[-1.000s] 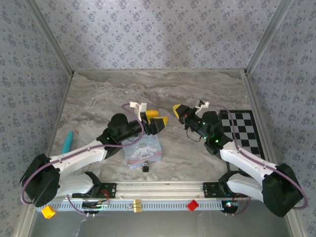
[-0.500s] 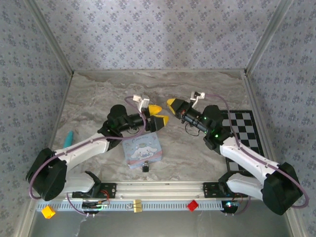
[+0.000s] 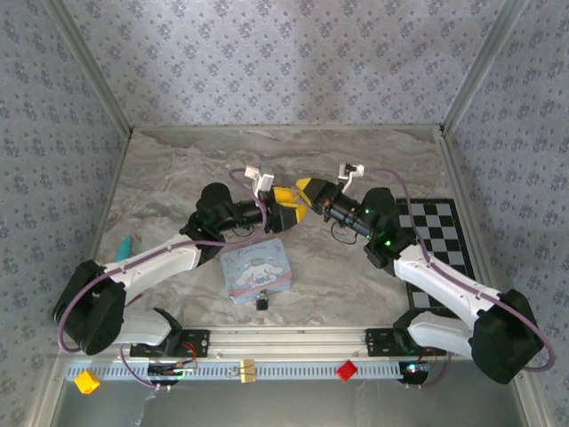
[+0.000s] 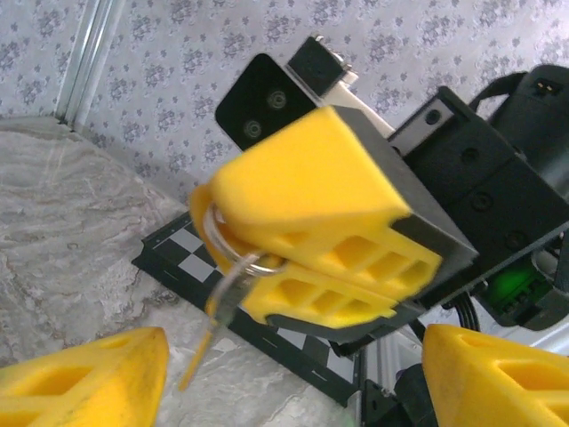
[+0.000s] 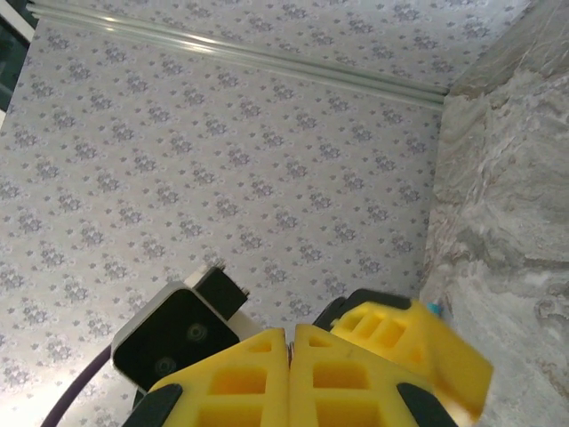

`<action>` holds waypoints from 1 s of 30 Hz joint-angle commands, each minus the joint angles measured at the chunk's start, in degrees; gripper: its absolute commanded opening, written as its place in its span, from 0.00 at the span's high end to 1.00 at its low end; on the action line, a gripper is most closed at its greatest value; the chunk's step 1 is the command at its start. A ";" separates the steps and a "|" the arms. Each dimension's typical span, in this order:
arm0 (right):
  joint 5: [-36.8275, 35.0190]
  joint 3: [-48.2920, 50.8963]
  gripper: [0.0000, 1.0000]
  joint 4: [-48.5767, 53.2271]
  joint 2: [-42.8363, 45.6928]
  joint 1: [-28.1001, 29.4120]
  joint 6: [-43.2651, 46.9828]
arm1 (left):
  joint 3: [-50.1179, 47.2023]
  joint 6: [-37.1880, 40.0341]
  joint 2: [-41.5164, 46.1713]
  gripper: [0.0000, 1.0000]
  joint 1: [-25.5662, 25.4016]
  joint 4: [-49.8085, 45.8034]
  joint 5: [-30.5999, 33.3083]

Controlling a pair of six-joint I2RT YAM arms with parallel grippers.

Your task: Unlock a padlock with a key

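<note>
Two grippers meet tip to tip over mid-table, at 1 o'clock from the tin (image 3: 256, 269). Right gripper (image 4: 222, 253): fingers pressed together, clamping the key (image 4: 220, 304) by its ring, blade hanging free. Left gripper (image 3: 290, 206): fingers spread wide, gripping nothing. Padlock (image 3: 264, 302) lies on the table (image 3: 178, 169) just beside the tin, at its 6 o'clock.

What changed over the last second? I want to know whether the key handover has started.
Both arms swung inward: the left gripper moved right and the right gripper moved left, so they now meet over the middle of the table. The right gripper stays shut on the key, and the left gripper's open fingers flank it without holding anything. The tin and padlock have not moved.
</note>
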State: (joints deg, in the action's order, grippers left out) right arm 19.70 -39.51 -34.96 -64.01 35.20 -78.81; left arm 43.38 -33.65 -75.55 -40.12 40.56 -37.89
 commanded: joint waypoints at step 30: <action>-2.93 2.41 1.00 3.15 3.81 -0.57 2.38 | 3.10 1.65 1.81 0.80 0.48 -3.67 1.66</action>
State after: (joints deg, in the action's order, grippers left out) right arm 17.89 -38.02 -31.48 -60.84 34.17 -77.47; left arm 44.01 -32.82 -75.33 -39.75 36.16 -36.62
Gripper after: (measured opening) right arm 0.050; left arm 0.205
